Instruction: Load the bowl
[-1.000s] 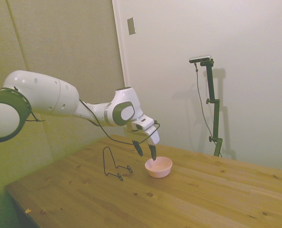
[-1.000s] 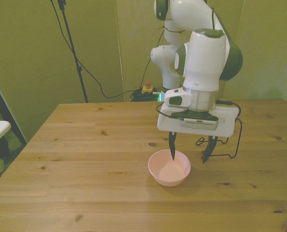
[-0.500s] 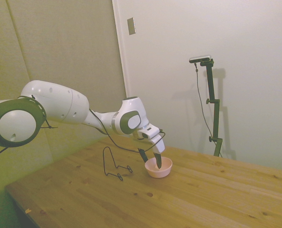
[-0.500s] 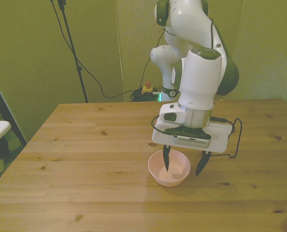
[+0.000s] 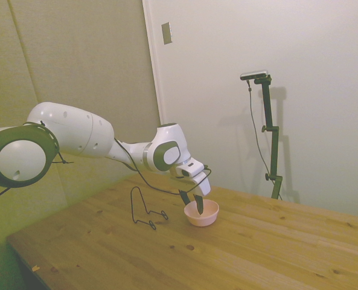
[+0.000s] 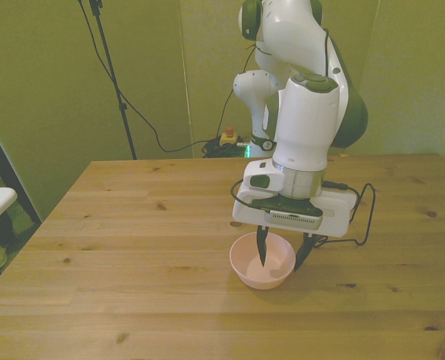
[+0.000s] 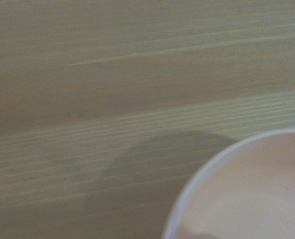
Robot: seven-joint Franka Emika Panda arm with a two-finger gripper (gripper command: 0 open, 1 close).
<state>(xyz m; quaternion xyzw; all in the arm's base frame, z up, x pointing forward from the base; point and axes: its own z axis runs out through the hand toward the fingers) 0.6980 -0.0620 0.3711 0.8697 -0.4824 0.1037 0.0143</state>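
1. In the side view, the white Franka arm [image 5: 82,136] reaches in over the wooden table [image 5: 239,254] from the left.
2. A thin black wire rack [image 5: 143,208] stands on the table, just beside the pale pink bowl [image 5: 201,212] on its left and apart from it.
3. The bowl sits upright on the bare tabletop, near the middle of the table in the front view [image 6: 263,261].
4. The gripper [image 6: 282,255] hangs low over the bowl with its dark fingers spread apart, grasping nothing.
5. In the front view, one finger [image 6: 263,247] dips inside the bowl, and the other finger [image 6: 305,253] stands outside the rim on the front view's right, so the bowl's wall lies between them.
6. Whether either finger touches the bowl cannot be told.
7. A black cable [image 6: 357,217] loops from the gripper body on the front view's right.
8. The wrist view shows a blurred curve of the bowl's rim [image 7: 246,189] against the wood grain [image 7: 112,74], with a soft shadow beside it.
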